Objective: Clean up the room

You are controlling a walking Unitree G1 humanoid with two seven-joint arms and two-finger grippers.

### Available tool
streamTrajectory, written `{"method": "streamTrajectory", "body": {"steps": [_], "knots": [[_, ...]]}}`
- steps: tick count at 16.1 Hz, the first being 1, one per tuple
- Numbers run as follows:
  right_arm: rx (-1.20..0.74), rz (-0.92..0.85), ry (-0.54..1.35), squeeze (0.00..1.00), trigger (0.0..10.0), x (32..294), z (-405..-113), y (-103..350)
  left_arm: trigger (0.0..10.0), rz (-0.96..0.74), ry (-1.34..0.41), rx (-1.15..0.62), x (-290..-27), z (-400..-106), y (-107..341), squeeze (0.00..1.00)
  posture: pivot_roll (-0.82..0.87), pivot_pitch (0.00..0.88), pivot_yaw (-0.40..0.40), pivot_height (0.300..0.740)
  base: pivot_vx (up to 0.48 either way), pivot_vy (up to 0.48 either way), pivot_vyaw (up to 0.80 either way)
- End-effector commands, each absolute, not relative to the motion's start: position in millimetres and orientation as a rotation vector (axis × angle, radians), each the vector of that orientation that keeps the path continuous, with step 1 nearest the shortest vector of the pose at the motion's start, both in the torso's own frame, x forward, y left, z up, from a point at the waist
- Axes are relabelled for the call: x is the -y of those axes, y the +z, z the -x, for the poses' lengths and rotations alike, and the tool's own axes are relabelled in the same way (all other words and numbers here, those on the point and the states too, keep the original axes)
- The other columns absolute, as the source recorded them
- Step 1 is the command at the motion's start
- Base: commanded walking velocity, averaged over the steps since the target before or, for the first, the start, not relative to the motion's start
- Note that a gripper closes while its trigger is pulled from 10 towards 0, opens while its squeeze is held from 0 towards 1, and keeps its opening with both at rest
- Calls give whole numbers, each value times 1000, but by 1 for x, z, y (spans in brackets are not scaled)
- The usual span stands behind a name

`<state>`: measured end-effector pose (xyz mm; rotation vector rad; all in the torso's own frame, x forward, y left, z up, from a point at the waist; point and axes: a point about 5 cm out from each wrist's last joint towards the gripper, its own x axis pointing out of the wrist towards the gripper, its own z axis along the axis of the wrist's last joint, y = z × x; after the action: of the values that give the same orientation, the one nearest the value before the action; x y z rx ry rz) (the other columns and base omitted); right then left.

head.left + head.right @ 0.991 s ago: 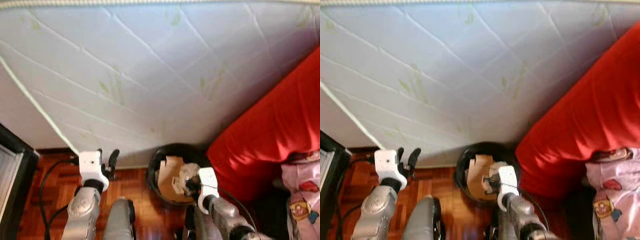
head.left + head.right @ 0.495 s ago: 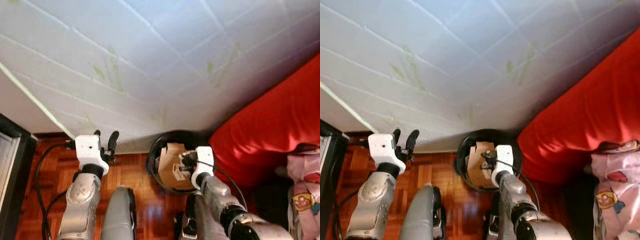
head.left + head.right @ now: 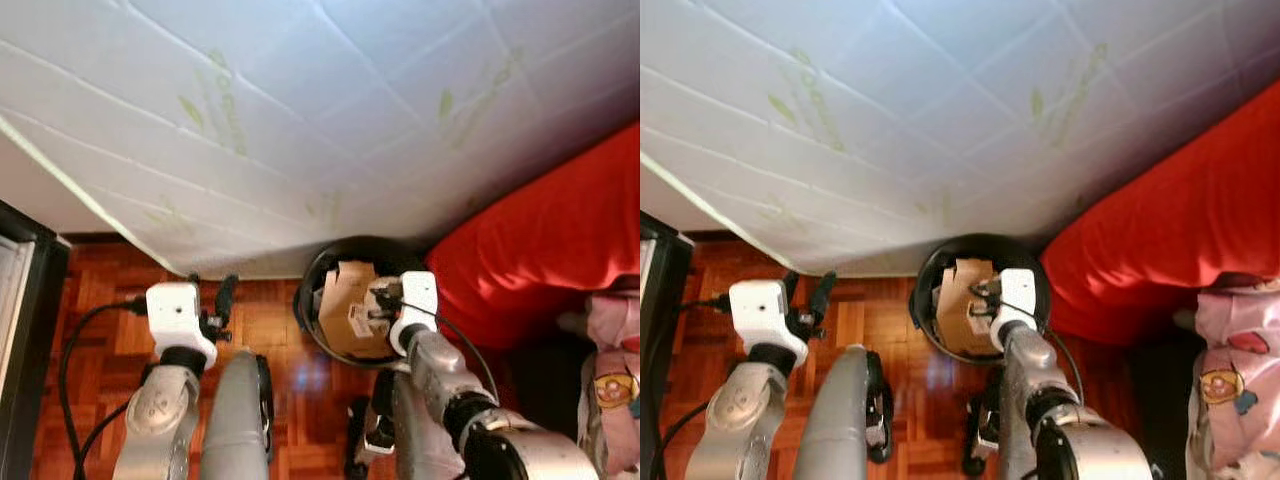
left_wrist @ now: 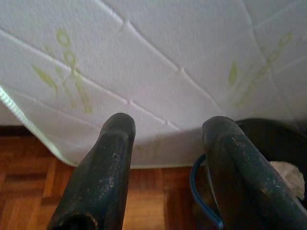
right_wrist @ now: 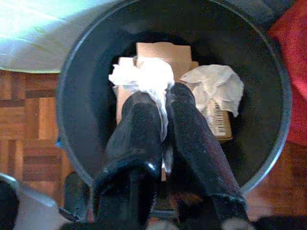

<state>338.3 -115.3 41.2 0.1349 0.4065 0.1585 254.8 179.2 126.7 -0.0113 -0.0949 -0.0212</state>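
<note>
Part of my white tissue (image 5: 144,79) tucked out of sight between my right gripper's (image 5: 163,112) fingers, cardboard (image 5: 160,55) under it half covered, far mattress (image 3: 300,110) and red cushion (image 3: 560,240) cut off.

Both arms are reaching forward, right hand pinching, left hand hanging open.
The right hand (image 5: 160,120) is stretching out ahead of the body, its two black fingers (image 5: 139,129) pressing together on a white crumpled tissue (image 5: 144,76). The left hand (image 4: 165,163) is hovering out in front at the robot's left, its fingers (image 4: 103,177) standing well apart with nothing between them, silver forearm angling up from below.
</note>
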Motion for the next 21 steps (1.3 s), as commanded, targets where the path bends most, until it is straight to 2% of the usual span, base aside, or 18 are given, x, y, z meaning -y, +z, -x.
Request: {"method": "streamTrajectory", "body": {"steps": [1, 8, 16, 18, 21], "knots": [[-446, -129, 155, 1000, 10000, 115, -331, 31, 10000, 4, -21, 62, -178, -249, 123, 0, 293, 507, -78, 624, 0, 0, 0], [-485, -65, 210, 1000, 10000, 105, -323, 22, 10000, 4, -28, 42, -179, -248, 124, 0, 297, 507, -68, 624, 0, 0, 0], [-585, -25, 193, 1000, 10000, 112, -313, 8, 10000, 1, -50, 27, -177, -247, 123, 0, 294, 509, -58, 624, 0, 0, 0], [-665, 43, 219, 1000, 10000, 112, -304, -2, 10000, 0, -54, 24, -177, -246, 123, 0, 294, 515, -53, 624, 0, 0, 0], [-643, -9, 191, 1000, 10000, 112, -307, 1, 10000, 1, -56, 21, -177, -245, 123, 0, 295, 519, -51, 624, 0, 0, 0]]}}
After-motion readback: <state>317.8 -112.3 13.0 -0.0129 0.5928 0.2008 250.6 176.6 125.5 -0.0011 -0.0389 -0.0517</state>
